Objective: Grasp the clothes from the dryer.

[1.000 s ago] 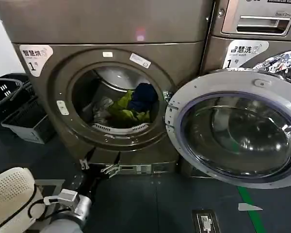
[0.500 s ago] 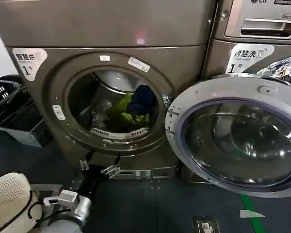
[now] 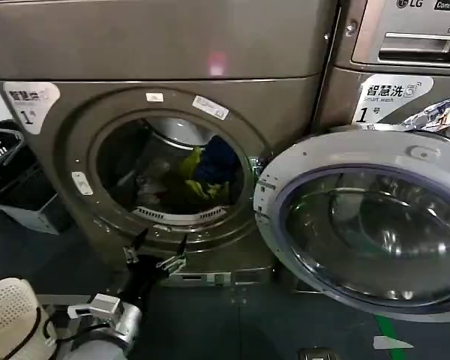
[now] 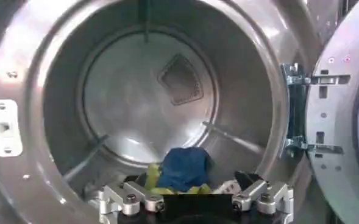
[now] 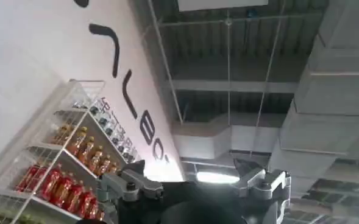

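left gripper splayed below dryer porthole

I'm working in a self-service laundry: the numbered dryer fills centre frame, an LG commercial machine upper right, laundry baskets at left edge.

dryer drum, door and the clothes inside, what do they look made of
The dryer drum looks like bare brushed metal, probably steel: grey sheen with soft reflections. The door seems glass in a silver rim, perhaps plastic or metal; the pane mirrors the room. The clothes look like soft fabric, crumpled and matte. The left gripper sits open before the porthole.
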Motion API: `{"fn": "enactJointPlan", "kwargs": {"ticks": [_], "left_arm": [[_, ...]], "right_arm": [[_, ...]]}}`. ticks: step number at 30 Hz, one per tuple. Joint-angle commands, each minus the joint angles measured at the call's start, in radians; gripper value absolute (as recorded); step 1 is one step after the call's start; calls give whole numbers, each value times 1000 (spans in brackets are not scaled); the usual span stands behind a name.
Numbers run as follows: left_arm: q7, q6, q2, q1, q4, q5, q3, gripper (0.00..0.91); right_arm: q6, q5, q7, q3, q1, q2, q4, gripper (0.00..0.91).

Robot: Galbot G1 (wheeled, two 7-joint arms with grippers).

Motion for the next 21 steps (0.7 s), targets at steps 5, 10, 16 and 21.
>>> {"fn": "enactJointPlan", "kwargs": {"ticks": [5,10,16,21], "left_arm": [[0,0,-1,-3,4,0,2,907],[0,0,0,-4,4,-1,1,907],[0,1,-1,-6,4,-2,1,907],[0,0,0,-6,3,-3,1,907]], "right_arm": [[2,-1,-2,-4,1,3,10,907],[2,0,-2,-7,4,3,13,907],[3,1,-2,-6,3,4,17,907],[4,3,0,-4,2,4,21,907]]}}
